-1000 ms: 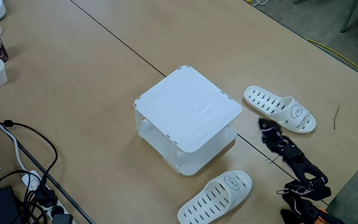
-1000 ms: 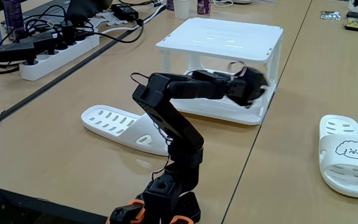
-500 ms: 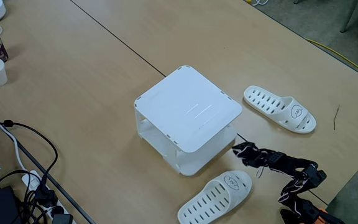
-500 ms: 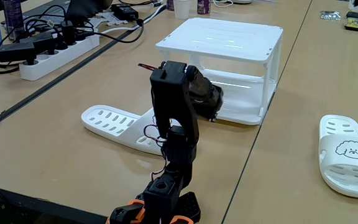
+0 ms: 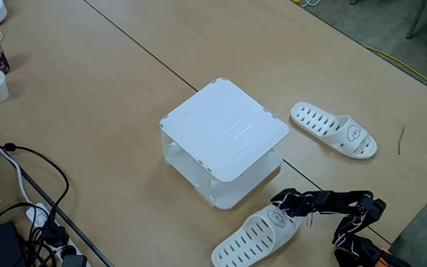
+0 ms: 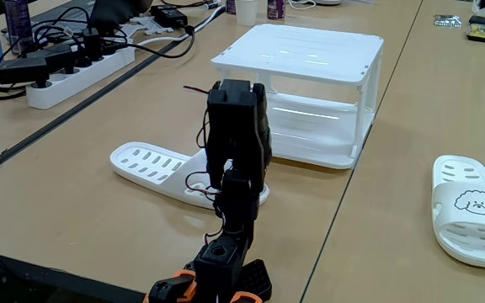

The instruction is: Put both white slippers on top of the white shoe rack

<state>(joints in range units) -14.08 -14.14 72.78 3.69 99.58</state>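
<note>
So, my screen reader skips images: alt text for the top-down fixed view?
A black robot gripper reaches over the strap of one white slipper beside a white shoe rack on a wooden table. A second slipper lies apart.

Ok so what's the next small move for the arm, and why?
Probably pull the near slipper by its strap with the closed gripper. It is down right at that strap, both slippers lie on the table, and the rack top is bare.
</note>
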